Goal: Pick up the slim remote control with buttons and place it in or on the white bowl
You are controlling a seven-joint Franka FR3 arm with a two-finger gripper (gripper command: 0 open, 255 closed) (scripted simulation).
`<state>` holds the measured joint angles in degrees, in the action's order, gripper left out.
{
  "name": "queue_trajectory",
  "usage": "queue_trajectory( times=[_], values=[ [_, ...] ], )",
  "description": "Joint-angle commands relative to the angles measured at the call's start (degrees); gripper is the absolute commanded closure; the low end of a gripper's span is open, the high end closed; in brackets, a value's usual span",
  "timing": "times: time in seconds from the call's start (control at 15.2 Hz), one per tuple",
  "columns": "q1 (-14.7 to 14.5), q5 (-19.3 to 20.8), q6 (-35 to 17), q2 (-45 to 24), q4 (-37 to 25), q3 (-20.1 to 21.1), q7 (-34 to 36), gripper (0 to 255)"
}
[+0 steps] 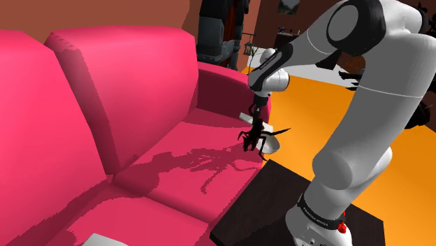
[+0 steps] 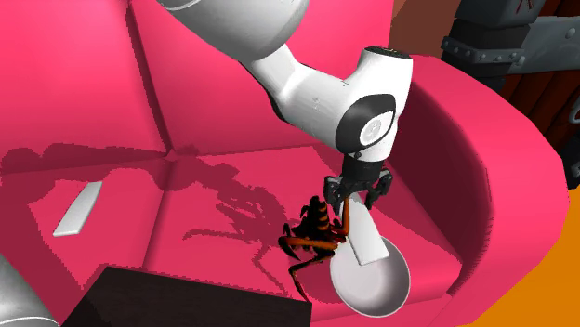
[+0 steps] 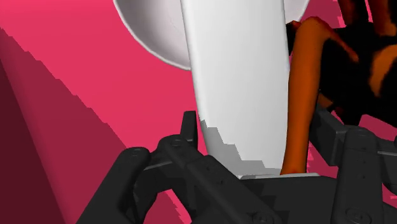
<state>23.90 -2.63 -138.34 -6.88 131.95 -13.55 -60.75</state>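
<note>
Shoulder view: the white arm (image 1: 363, 119) rises from its dark stand (image 1: 269, 199), bends at a high elbow, and reaches to the view's left. Its wrist turns straight down over the front edge of a pink sofa (image 1: 126, 105). The black gripper (image 1: 255, 120) hangs just above a black and orange spider figure (image 1: 257, 137). The rim of a white bowl (image 1: 272, 144) shows beside the spider, on the sofa seat. An orange floor (image 1: 314, 105) lies behind the arm.

Second exterior view: the arm (image 2: 307, 88) comes in from the top, and the gripper (image 2: 358, 190) points down. Its fingers are clamped on the top end of the remote (image 2: 365, 237), which is drawn plain white. The remote hangs tilted, with its lower end over the bowl (image 2: 398, 279). I cannot tell whether that end touches the bowl. The bowl sits on the seat near the sofa's (image 2: 186, 93) armrest. The spider (image 2: 314, 228) stands just beside the bowl, on the view's left. A flat white slab (image 2: 78, 209) lies well apart on the other seat cushion. The stand's (image 2: 177, 297) corner shows at the bottom.

Wrist view: the gripper (image 3: 257, 121) holds the remote (image 3: 238, 76), which runs from between the black fingers (image 3: 189, 124) out to the bowl (image 3: 153, 32). One orange leg of the spider (image 3: 356, 57) lies right alongside the remote.
</note>
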Motion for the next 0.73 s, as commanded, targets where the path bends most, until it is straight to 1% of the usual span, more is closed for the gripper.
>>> queue_trajectory(
  times=[0.0, 0.07, 0.66],
  values=[
    [2.0, 0.6, -0.8, 0.4, 1.5, -1.6, -3.6, 255],
    [2.6, 0.6, -0.8, 0.6, 1.8, -2.1, -4.7, 255],
    [3.1, -2.2, -7.4, -5.3, 2.7, -1.3, -6.6, 255]
  ],
)
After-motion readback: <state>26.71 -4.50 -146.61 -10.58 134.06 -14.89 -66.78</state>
